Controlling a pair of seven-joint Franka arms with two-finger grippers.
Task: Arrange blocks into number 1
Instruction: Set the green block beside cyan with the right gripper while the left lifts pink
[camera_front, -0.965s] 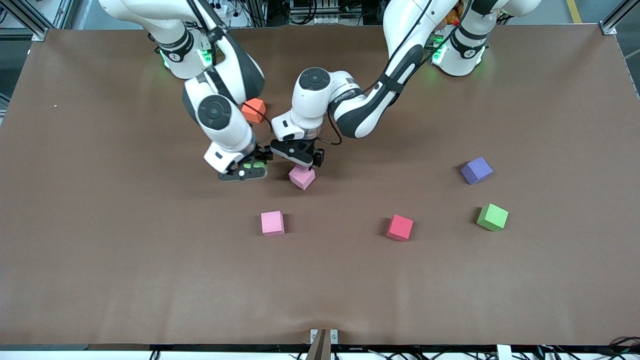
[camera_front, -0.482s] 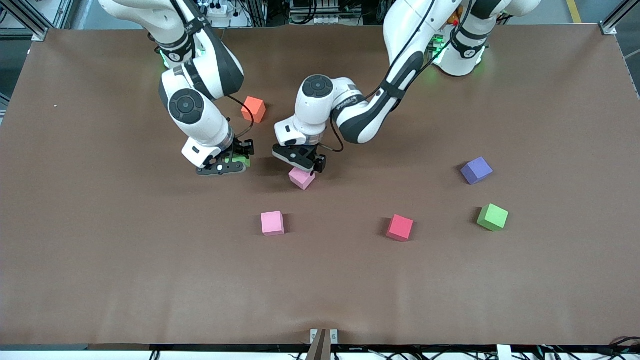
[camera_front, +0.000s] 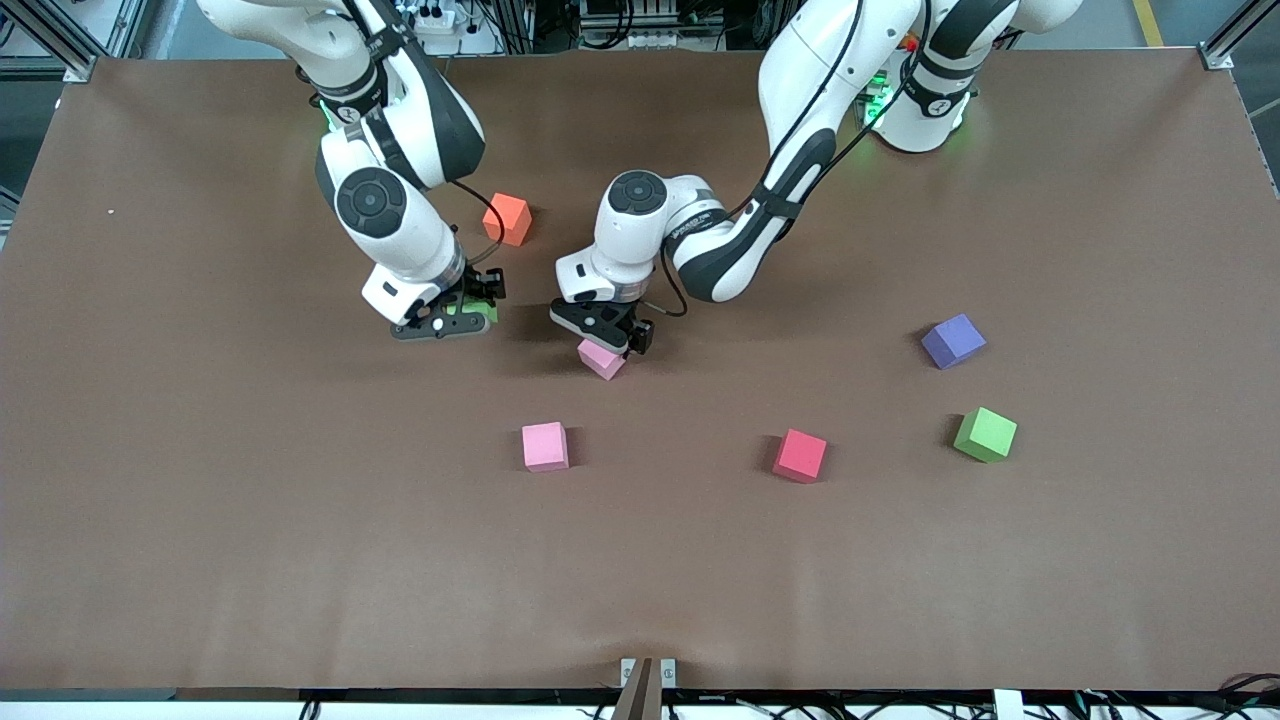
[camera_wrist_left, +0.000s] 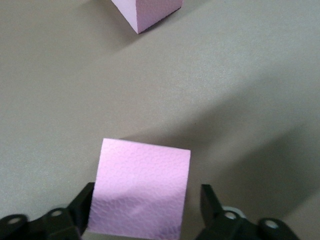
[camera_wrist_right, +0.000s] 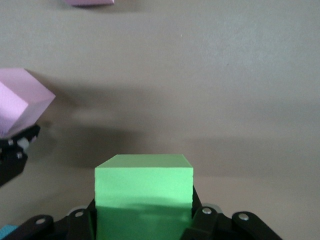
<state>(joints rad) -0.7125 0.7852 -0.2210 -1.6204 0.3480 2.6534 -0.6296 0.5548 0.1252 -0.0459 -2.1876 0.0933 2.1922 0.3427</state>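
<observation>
My left gripper (camera_front: 603, 338) is down over a pink block (camera_front: 601, 359) near the table's middle. In the left wrist view this pink block (camera_wrist_left: 142, 190) sits between the fingers of the left gripper (camera_wrist_left: 147, 205). One finger touches it and the other stands a little off, so the jaws are open. My right gripper (camera_front: 450, 322) is shut on a green block (camera_front: 478, 312), high over the table beside the left gripper. The right wrist view shows the green block (camera_wrist_right: 144, 187) clamped in the right gripper (camera_wrist_right: 144, 212). A second pink block (camera_front: 545, 446) and a red block (camera_front: 800, 455) lie nearer the front camera.
An orange block (camera_front: 508, 219) lies close to the right arm. A purple block (camera_front: 953, 340) and another green block (camera_front: 985, 434) lie toward the left arm's end. A sliver of light blue (camera_wrist_right: 5, 231) shows at the edge of the right wrist view.
The right gripper carried the green block away from the left gripper, toward the right arm's end. The left gripper came down around the pink block and its fingers narrowed.
</observation>
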